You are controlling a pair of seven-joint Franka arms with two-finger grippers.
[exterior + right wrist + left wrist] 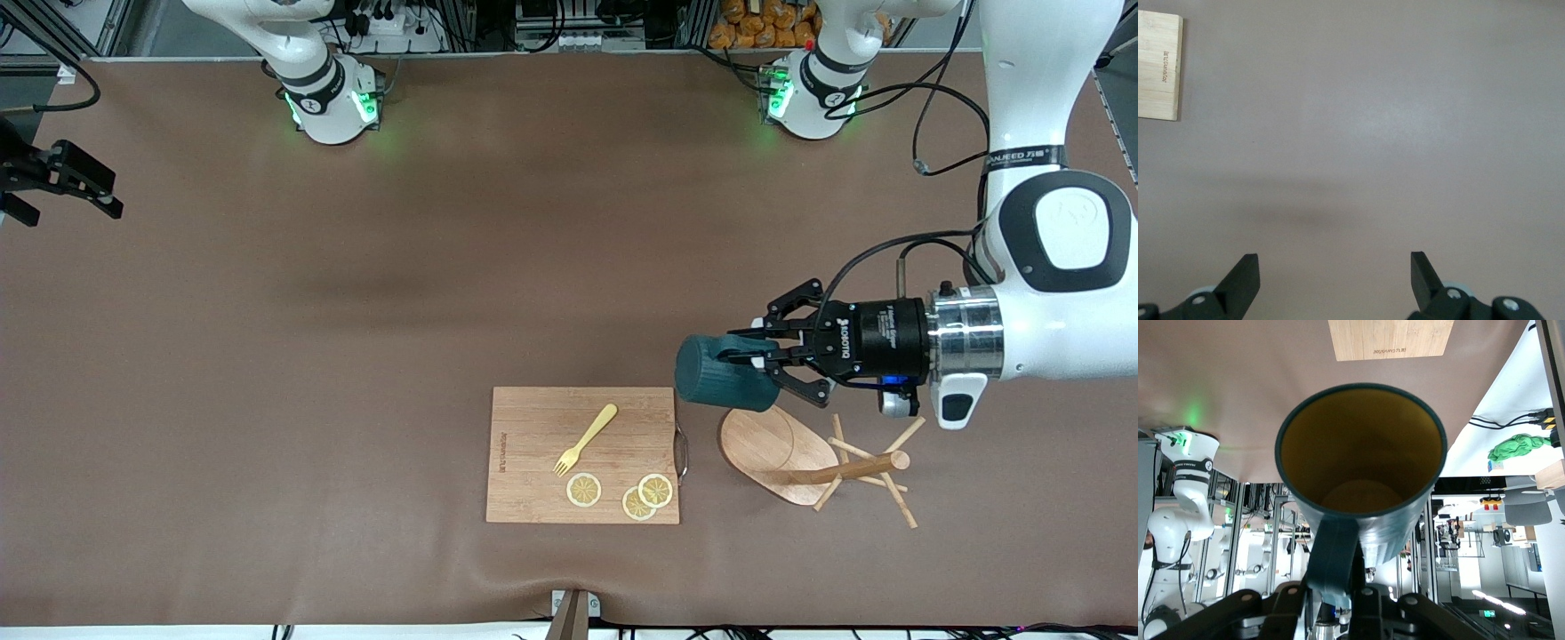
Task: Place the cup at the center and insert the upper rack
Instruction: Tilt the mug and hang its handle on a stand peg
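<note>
Here the cup (722,372) is held on its side in the air, clamped by its handle in the left end effector (772,354), over the table (356,311) and partly over the oval base of the rack (822,462). The grip on the handle probably suits a carry toward the table's center, with the mouth facing back toward the wrist, as the left wrist view shows the tan inside. The rack stands upright, beside the board (582,454) and toward the left arm's end of the table, so its insertion is judged not yet begun. On the board rest a fork (586,439) and three lemon slices (635,493).

The right end effector (1335,277) is seen with its fingers wide apart over bare table at the right arm's end, where that arm waits. The cup's handle is largely hidden in the front view, and the rack's base is partly covered by the cup.
</note>
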